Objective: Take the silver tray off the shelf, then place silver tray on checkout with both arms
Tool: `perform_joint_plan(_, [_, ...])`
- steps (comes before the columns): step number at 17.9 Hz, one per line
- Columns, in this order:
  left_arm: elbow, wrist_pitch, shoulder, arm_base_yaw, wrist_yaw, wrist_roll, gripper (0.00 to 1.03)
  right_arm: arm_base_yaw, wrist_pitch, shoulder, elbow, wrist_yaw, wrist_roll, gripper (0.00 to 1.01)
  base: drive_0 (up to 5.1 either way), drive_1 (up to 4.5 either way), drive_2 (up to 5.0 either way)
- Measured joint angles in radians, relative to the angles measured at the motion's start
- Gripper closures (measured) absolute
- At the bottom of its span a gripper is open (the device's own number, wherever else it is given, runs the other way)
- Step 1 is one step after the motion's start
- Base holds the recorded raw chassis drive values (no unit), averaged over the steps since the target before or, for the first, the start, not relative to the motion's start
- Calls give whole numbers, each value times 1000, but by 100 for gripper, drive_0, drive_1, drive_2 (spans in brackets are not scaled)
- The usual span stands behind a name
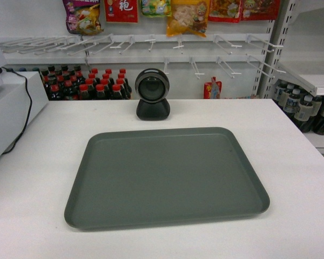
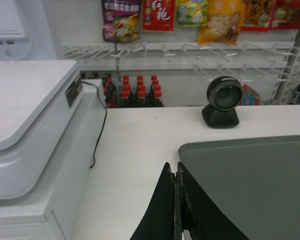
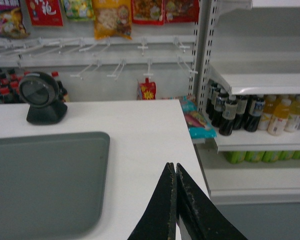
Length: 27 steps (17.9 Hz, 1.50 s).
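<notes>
Tray (image 1: 167, 175) flat mid-tabletop (image 1: 291, 140), we hold nothing: left gripper (image 2: 177, 200), right gripper (image 3: 176, 200) both pressed together. Risk: careless retreat nudges tray into scanner (image 1: 152, 94).

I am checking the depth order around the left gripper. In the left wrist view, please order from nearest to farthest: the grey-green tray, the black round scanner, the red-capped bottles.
1. Matte grey-green rectangular tray: just right of the left gripper.
2. Black round scanner: farther back, right.
3. Red-capped dark bottles: behind the white countertop, slightly left.
</notes>
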Motion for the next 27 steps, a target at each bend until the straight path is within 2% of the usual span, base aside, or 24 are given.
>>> perform_joint_plan(1, [-2,-44,-58,-6,7,0,102,2,-139,-125,3,-1,0,98,0,0,0])
perform_joint_plan(4, [-10,-178,-206,-6,7,0,102,4,-308,-323,1,0,0,98,0,0,0])
perform_joint_plan(8, [-10,-320,-358,-6,7,0,102,4,-462,-494,0,0,0,98,0,0,0])
perform_joint_plan(13, [-11,-456,-497,-6,7,0,102,4,-615,-654,0,0,0,98,0,0,0])
perform_joint_plan(19, [-11,-570,-611,-6,7,0,102,4,-745,-787,0,0,0,98,0,0,0])
perform_joint_plan(20, [-9,-616,-643,-6,7,0,102,4,-763,-803,0,0,0,98,0,0,0])
perform_joint_plan(21, [-10,-752,-736,-6,10,0,102,4,-776,-818,0,0,0,98,0,0,0])
perform_joint_plan(22, [-9,-734,-779,-6,10,0,102,4,-797,-832,0,0,0,98,0,0,0])
perform_joint_plan(23, [-10,-750,-779,-6,6,0,102,4,-953,-938,0,-5,0,98,0,0,0])
perform_joint_plan(27, [-10,-754,-780,-6,6,0,102,4,-962,-992,0,-2,0,98,0,0,0])
